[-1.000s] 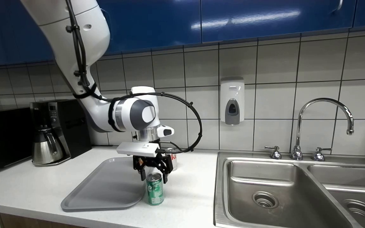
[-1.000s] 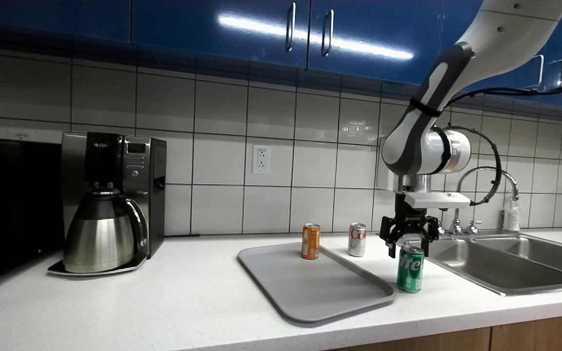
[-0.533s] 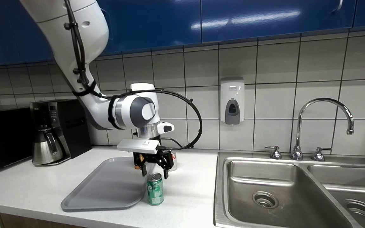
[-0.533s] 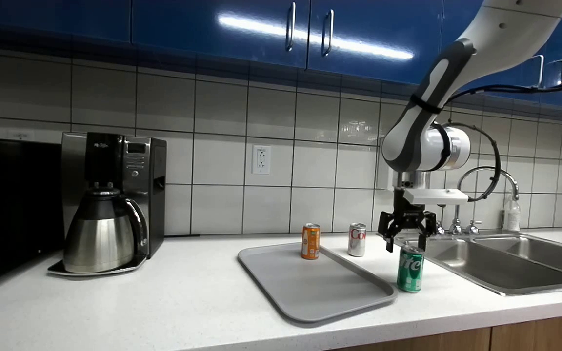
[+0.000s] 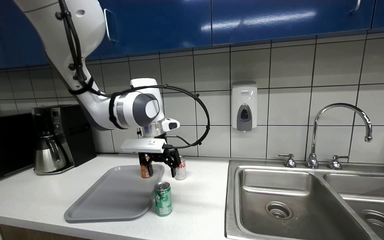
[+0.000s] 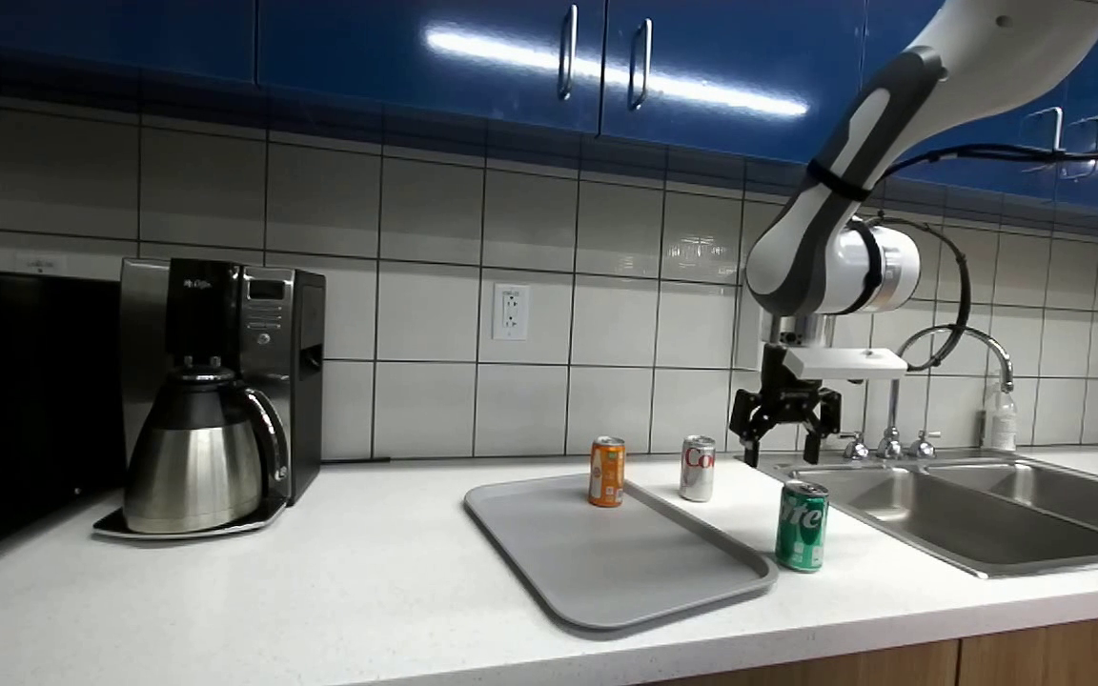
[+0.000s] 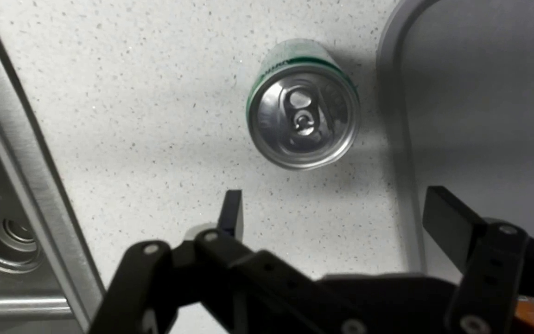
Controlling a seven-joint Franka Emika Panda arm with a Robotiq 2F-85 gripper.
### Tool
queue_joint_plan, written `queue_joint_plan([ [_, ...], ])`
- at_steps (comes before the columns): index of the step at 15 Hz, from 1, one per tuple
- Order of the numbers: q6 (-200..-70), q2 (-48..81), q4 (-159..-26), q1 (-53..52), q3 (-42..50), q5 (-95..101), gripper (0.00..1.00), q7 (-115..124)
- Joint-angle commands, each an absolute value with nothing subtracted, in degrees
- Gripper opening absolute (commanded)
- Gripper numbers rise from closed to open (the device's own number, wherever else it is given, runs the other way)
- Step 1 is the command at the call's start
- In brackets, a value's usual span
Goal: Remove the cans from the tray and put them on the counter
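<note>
Your gripper point(image 6: 782, 452) hangs above the counter point(image 6: 320, 591) beside the tray point(image 6: 625, 557), its fingers point(image 7: 452, 222) spread well apart and ungripping. Your green Sprite can point(image 6: 803, 529) stands upright on the counter just beside the tray, by its front corner, apart from the gripper. Your orange soda can point(image 6: 606, 473) stands upright on the tray, near the back corner on that same side. The silver Coke can point(image 6: 698, 469) is on the counter near that back corner; the steel double sink point(image 5: 233, 200) lies farther from the tray, on that side too.
</note>
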State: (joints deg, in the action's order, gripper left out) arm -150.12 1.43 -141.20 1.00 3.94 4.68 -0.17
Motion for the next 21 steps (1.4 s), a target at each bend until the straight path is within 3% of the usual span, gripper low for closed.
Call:
queue_joint_plan([
  [1,-152.07,-2.24,-143.62,0.86,2.76,6.99,1.0,1.78],
  [21,-154.24,0.1,-140.81,-3.94,-3.77,6.93,1.0,3.84],
])
